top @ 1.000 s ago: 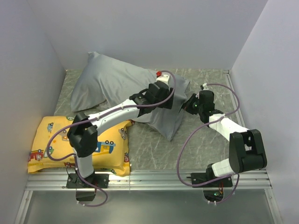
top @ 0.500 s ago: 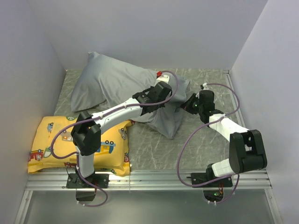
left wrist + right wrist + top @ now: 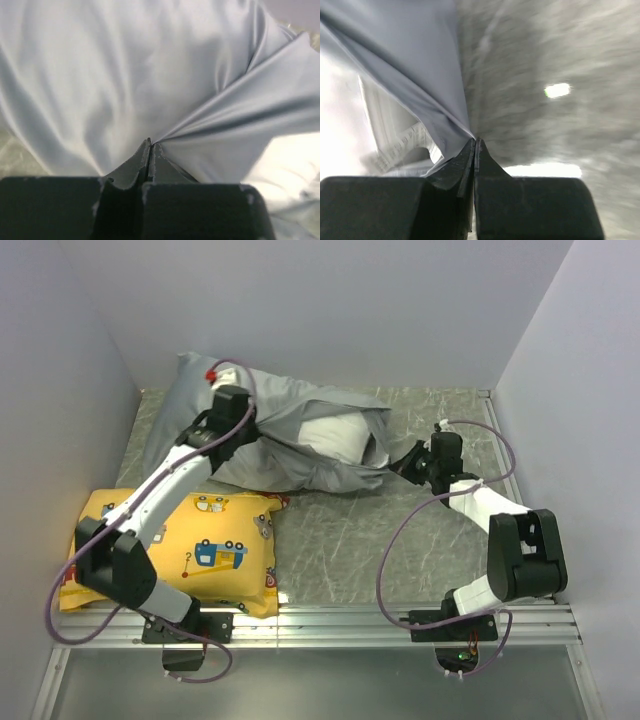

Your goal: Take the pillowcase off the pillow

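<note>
Left jaws: clamped tight on a fold of the pillowcase (image 3: 165,75), with creases fanning out from the pinch. Left arm (image 3: 165,485) reaches to the far-left of the counter (image 3: 420,530), over the case's bunched end.

Right jaws: also closed, nipping the case's open edge at its right end. In the right wrist view the cloth runs taut to the tips.

The pillowcase lies rumpled across the far middle of the counter, mouth facing right. The pillow (image 3: 338,435) shows its white end in the mouth; the rest is under grey cloth. The yellow printed cushion (image 3: 215,540) sits near-left, just beside the case's near edge, partly under the left arm.
</note>
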Robot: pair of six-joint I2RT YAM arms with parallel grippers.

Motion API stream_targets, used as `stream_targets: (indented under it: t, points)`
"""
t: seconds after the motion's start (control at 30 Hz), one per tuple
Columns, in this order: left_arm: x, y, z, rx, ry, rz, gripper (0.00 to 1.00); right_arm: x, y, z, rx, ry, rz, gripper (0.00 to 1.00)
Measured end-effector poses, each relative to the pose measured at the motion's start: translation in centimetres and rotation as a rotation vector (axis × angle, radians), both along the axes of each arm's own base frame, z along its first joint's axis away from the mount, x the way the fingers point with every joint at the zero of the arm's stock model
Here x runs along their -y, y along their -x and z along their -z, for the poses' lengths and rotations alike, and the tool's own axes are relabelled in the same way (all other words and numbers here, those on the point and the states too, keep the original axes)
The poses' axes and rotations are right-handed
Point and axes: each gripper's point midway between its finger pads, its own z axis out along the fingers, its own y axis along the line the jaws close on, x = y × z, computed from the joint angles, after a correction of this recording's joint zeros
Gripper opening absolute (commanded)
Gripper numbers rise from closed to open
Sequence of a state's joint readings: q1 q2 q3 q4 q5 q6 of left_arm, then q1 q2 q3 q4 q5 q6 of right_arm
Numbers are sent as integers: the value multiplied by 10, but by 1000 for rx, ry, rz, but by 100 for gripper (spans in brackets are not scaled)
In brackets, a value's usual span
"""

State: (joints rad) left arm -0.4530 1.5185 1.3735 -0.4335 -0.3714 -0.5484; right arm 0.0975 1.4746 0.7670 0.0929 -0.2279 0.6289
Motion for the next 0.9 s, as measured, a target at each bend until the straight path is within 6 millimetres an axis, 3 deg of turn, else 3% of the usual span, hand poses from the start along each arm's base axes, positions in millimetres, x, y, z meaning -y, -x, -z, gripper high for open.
stream_targets:
  t: [0.07,0.17,0.33,0.47,0.6,0.77,0.9]
  points:
    - [-20,7,10,-25,82,-21,0,-11,-1,-4,11,-37,-34,0]
    - [-25,15,38,-84,145,-19,0,-15,-3,-6,22,-51,-48,0]
    - [-8,21,89,-153,221,7,0,-11,-1,-2,6,-30,-37,27]
    - [1,19,99,-147,256,14,1,-19,13,-21,42,48,-49,46]
    - [6,12,96,-117,277,17,0,-55,31,-72,183,88,-142,65]
    - [16,9,98,-106,287,31,0,-117,35,-131,340,77,-302,74]
    - [20,9,97,-103,288,42,1,-157,16,-141,366,75,-392,78]
